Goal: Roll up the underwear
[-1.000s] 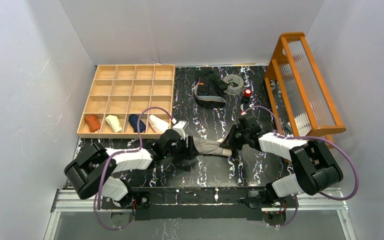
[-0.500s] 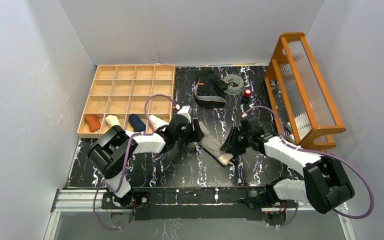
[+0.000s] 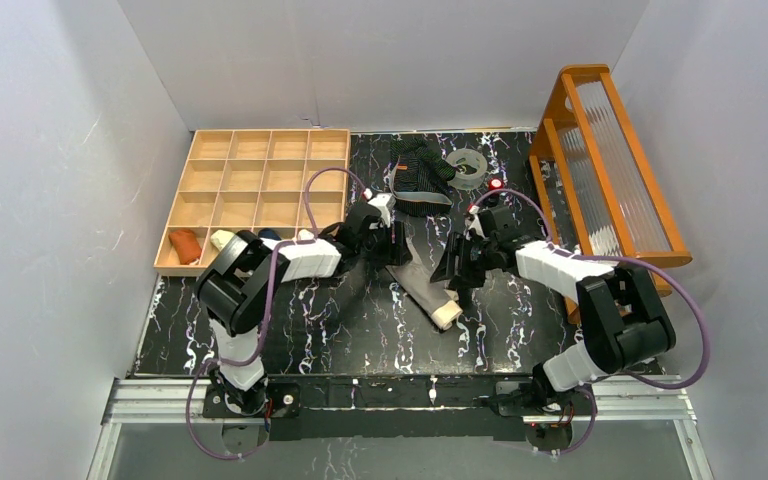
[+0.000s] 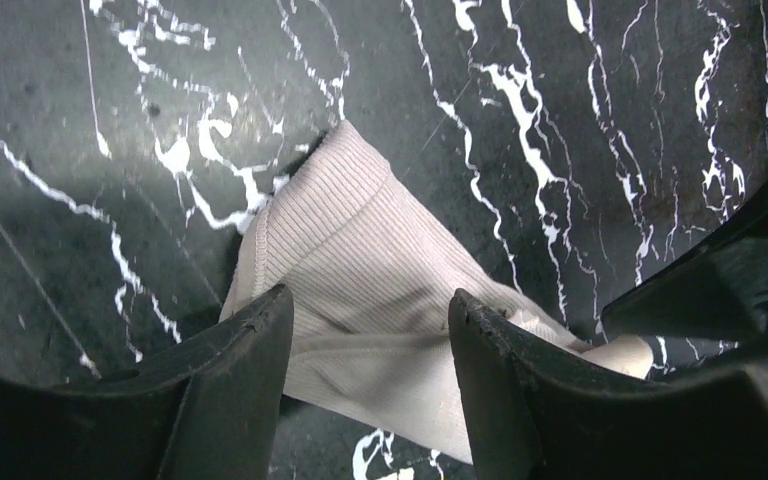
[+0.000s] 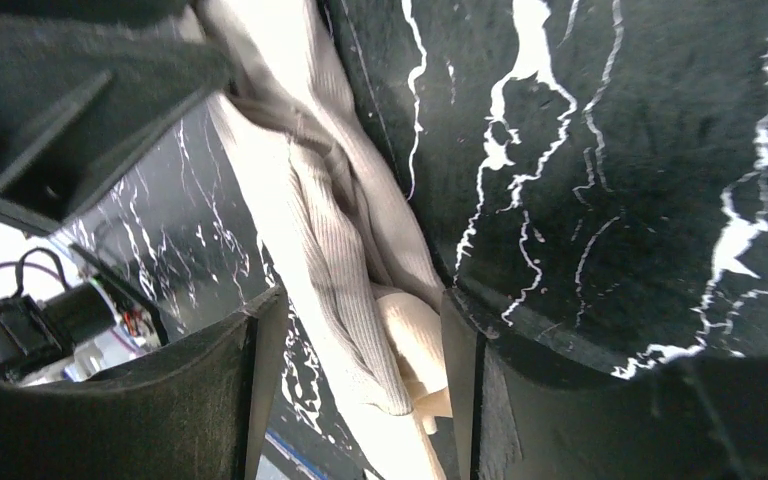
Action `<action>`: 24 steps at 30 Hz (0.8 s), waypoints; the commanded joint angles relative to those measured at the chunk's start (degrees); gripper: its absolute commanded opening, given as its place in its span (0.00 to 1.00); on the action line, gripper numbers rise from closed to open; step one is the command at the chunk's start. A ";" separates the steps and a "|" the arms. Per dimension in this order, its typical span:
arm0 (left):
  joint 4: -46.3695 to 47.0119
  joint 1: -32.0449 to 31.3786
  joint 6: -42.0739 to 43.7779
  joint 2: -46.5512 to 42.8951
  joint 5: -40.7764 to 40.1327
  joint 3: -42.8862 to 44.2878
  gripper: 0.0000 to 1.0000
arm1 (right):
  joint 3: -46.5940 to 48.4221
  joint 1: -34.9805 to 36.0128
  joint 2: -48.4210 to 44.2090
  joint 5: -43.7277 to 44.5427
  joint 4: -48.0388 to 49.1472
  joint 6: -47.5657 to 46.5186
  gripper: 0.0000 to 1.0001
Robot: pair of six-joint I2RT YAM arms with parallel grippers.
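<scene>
Find the beige-grey underwear [image 3: 425, 288] in the middle of the counter [image 3: 360, 330], laid out as a narrow diagonal strip between the two hands, with its near end bunched into a paler lump.

Place the left hand [image 3: 392, 245] at the strip's far end. On the left wrist view, see its fingers [image 4: 230, 380] part-way apart with ribbed cloth gathered between them; cannot tell whether pinching or merely straddling.

Place the right hand [image 3: 452, 272] just beside the strip's middle, on its right. On the right wrist view, see its fingers [image 5: 210, 400] standing wide, with cloth lying slack in the gap, not clamped.

Note the black striped underwear [image 3: 418, 178] at the counter's far edge, just beyond the left hand. Note also a clear tape ring [image 3: 467, 165] just beside it and a small red-topped object [image 3: 497, 184] near the ring.

Log a wooden compartment tray [image 3: 257, 193] at far left, with rolled garments [image 3: 185, 245] in its near row, and an orange rack [image 3: 600, 170] at right.
</scene>
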 commanded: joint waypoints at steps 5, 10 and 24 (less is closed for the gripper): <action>-4.53 1.67 3.25 5.63 5.68 9.13 0.56 | -1.15 -0.15 1.55 -8.04 2.88 -2.12 0.65; -7.34 2.50 4.91 10.79 7.95 15.64 0.56 | -6.88 0.06 -1.43 -10.06 7.06 2.91 0.60; -11.47 2.70 6.06 2.67 11.31 16.16 0.58 | -11.11 0.26 -10.55 -3.13 6.58 8.30 0.61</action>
